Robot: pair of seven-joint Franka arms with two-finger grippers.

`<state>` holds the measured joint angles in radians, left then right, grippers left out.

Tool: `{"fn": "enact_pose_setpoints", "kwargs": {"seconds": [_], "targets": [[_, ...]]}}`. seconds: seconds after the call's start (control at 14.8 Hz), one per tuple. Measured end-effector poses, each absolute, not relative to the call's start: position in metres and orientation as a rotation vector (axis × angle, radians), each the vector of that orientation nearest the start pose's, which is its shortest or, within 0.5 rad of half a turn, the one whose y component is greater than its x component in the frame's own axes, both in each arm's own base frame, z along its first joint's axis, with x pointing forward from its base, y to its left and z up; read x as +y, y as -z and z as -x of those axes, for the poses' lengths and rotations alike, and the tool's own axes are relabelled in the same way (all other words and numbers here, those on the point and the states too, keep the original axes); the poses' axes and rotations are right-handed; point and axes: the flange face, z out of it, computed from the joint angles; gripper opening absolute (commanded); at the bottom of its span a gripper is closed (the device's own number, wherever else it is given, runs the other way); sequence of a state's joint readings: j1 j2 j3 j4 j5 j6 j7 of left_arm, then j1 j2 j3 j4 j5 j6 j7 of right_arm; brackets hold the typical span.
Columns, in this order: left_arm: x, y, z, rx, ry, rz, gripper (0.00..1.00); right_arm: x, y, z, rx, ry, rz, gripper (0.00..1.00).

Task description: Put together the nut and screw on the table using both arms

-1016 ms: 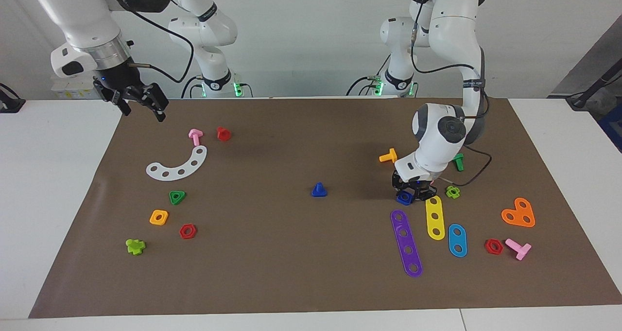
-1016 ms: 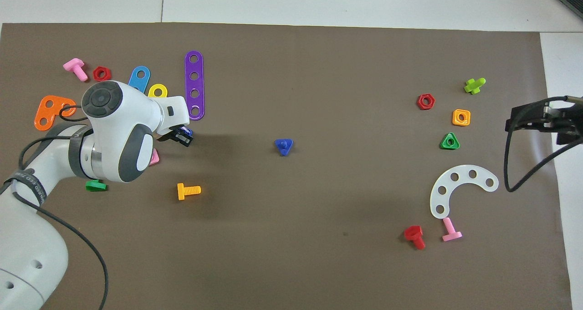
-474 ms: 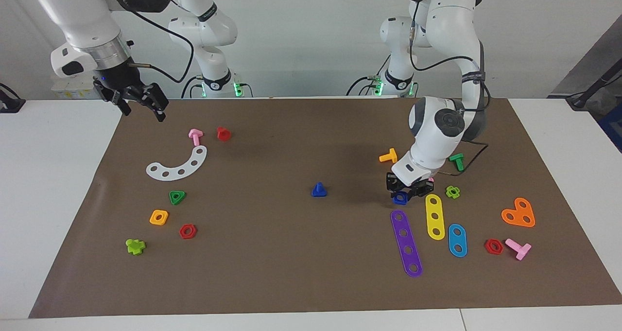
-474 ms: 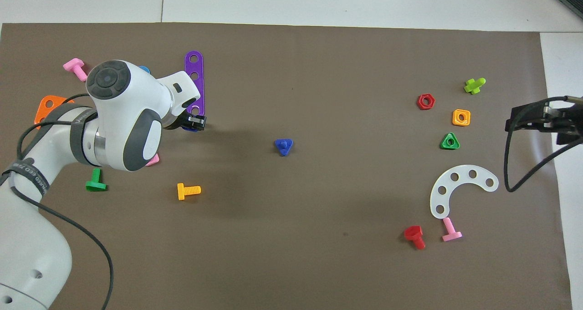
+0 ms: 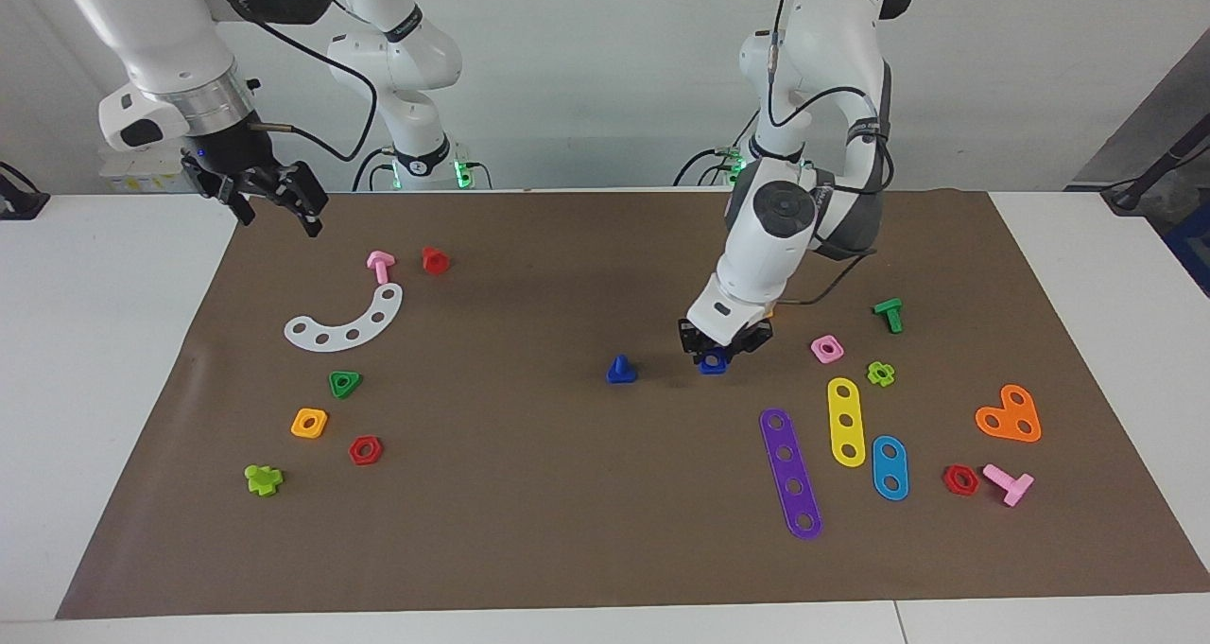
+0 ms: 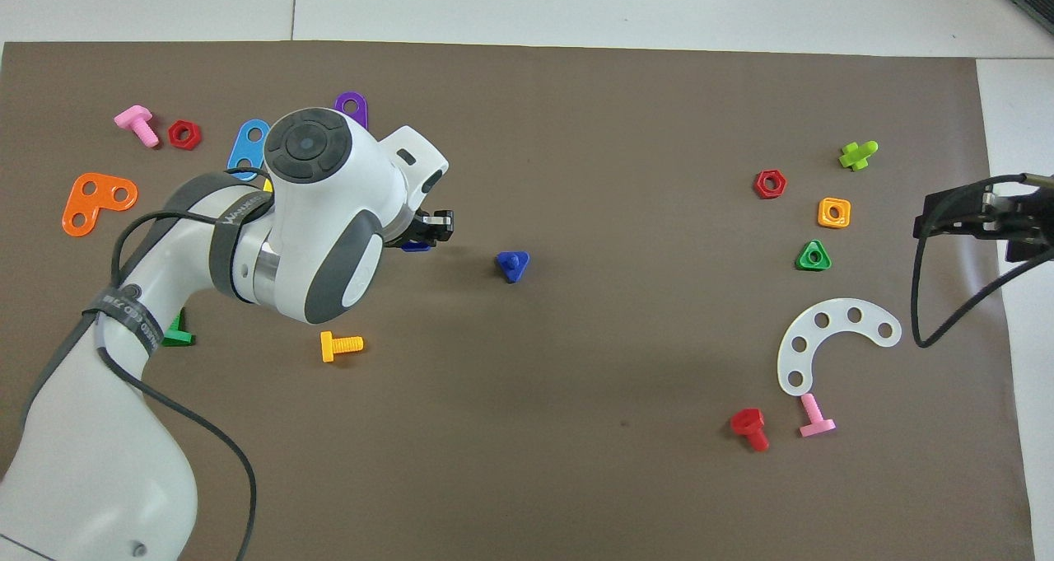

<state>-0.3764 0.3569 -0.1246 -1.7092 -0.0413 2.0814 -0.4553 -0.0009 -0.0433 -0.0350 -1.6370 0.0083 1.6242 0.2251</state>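
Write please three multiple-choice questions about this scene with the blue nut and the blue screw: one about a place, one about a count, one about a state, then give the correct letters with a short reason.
1. Where does the screw stand?
A. near the middle of the mat
B. on the white curved strip
C. in the right gripper

2. How many red hexagonal nuts lie on the table?
A. one
B. two
C. four

3. What is the state of the left gripper?
A. open over the orange heart plate
B. shut on the nut
C. open and resting on the mat

Answers:
1 A, it stands alone, head down and shaft up, at the centre of the mat.
2 B, one is toward the right arm's end and one toward the left arm's end.
3 B, the nut sits between its fingers, well above the mat beside the screw; the right gripper waits over the mat's edge.
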Motion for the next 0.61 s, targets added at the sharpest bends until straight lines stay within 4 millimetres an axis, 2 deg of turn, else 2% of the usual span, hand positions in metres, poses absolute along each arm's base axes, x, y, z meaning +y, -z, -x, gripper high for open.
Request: {"fn": "enact_pose_setpoints", "kwargs": {"seconds": [0.2, 0.41, 0.61], "targets": [[-0.351, -0.400, -0.559, -0.027, -0.079, 3.223, 0.25, -0.019, -0.622, -0.545, 0.408, 0.046, 3.102, 1.00], [-0.371, -0.404, -0.554, -0.042, -0.079, 3.229, 0.25, -0.019, -0.622, -0.545, 0.408, 0.046, 3.102, 1.00], [-0.388, -0.398, -0.547, -0.048, -0.095, 3.240, 0.25, -0.019, -0.622, -0.545, 0.408, 0.046, 3.102, 1.00]]}}
